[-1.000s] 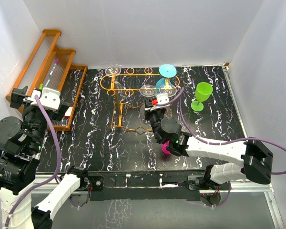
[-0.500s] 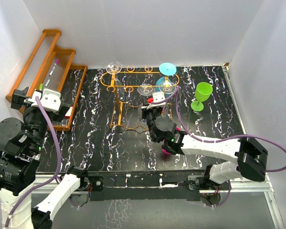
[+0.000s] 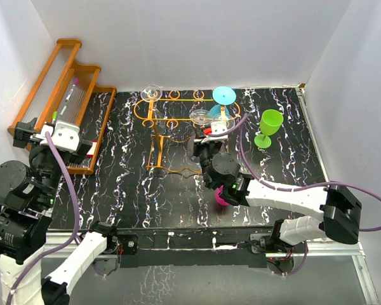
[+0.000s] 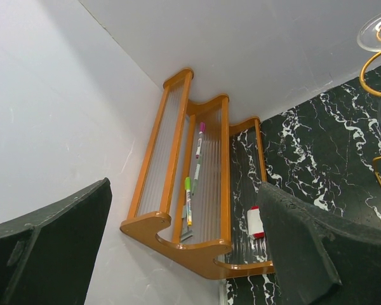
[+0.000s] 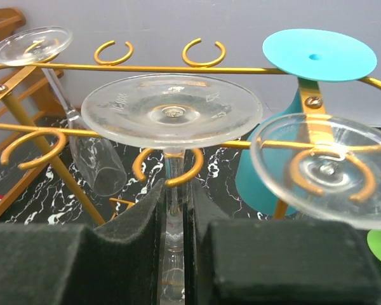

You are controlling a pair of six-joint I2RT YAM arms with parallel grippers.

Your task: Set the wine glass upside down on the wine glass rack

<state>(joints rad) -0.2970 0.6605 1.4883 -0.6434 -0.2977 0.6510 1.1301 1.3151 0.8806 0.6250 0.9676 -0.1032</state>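
My right gripper (image 5: 175,219) is shut on the stem of a clear wine glass (image 5: 171,108) held upside down, foot up. Its stem sits in a round loop of the orange wire rack (image 5: 146,68), at the rack's near side. In the top view the gripper (image 3: 205,145) holds that glass (image 3: 199,116) at the rack (image 3: 178,100). Three glasses hang on the rack: a clear one at the far left (image 5: 30,44), a teal one (image 5: 319,54) and a clear one at the right (image 5: 324,166). My left gripper (image 4: 184,254) is open and empty, raised at the left.
A green wine glass (image 3: 268,127) stands upright on the table right of the rack. A pink object (image 3: 221,198) lies under my right arm. An orange wooden stepped shelf (image 3: 63,95) with markers stands at the far left, also seen in the left wrist view (image 4: 190,190).
My right gripper with the clear glass barely moved, only slightly up; the rack stayed in place. The left arm barely moved.
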